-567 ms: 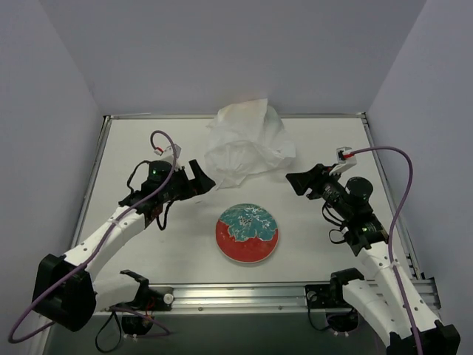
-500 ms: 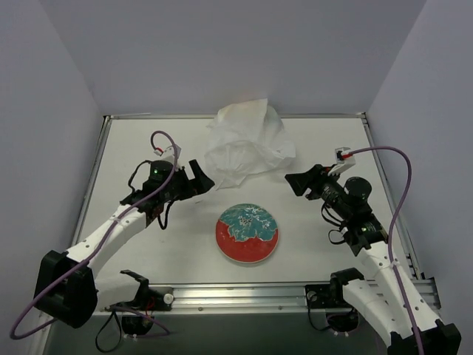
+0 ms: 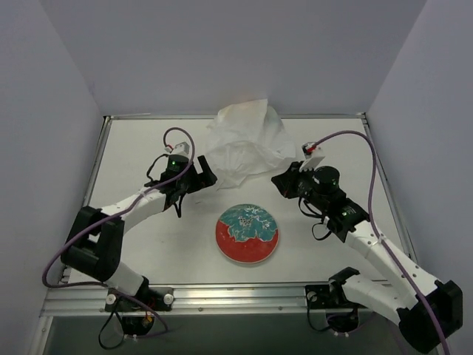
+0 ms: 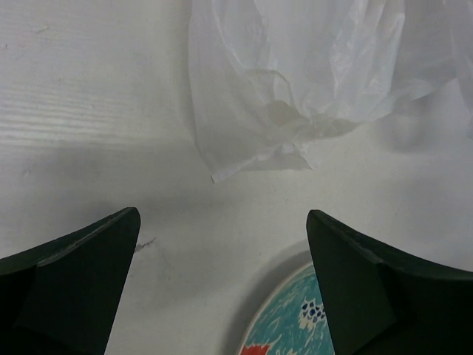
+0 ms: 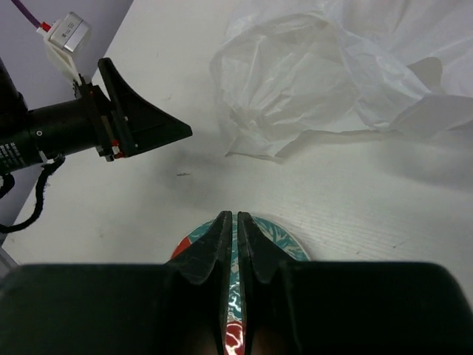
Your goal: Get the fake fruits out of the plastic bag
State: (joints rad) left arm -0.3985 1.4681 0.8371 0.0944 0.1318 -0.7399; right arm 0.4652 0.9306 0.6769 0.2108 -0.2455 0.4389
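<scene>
**Ann:** Top view first. The plastic bag (image 3: 247,144) sits crumpled at twelve o'clock from the plate (image 3: 247,234), apart from it on the table (image 3: 133,155).

**Ben:** And the fake fruits?

**Ann:** Not one showing, so they're hidden inside the film, I'd judge. The left gripper (image 3: 204,174) is at ten o'clock of the plate, just beside the bag's near corner. The right gripper (image 3: 280,182) is at two o'clock, near the other side. Neither touches the bag.

**Ben:** Left wrist view?

**Ann:** Its fingers (image 4: 74,266) are spread wide with nothing between them. A loose flap of bag (image 4: 255,159) lies dead ahead at twelve, and the plate rim peeks in at five.

**Ben:** And the right wrist?

**Ann:** Its fingers (image 5: 214,244) are pressed together on nothing, hovering over the plate. The bag is up at one o'clock and the left gripper at ten.

**Ben:** How will that bag handle?

**Ann:** It's feather-light, limp and slippery, I reckon. The film will slide and collapse rather than lift cleanly. The best hold looks like that bunched corner flap, or a thick fold, and not a flat sheet of film. The fruits should be light and hard, and likely to roll once they're out.
</scene>
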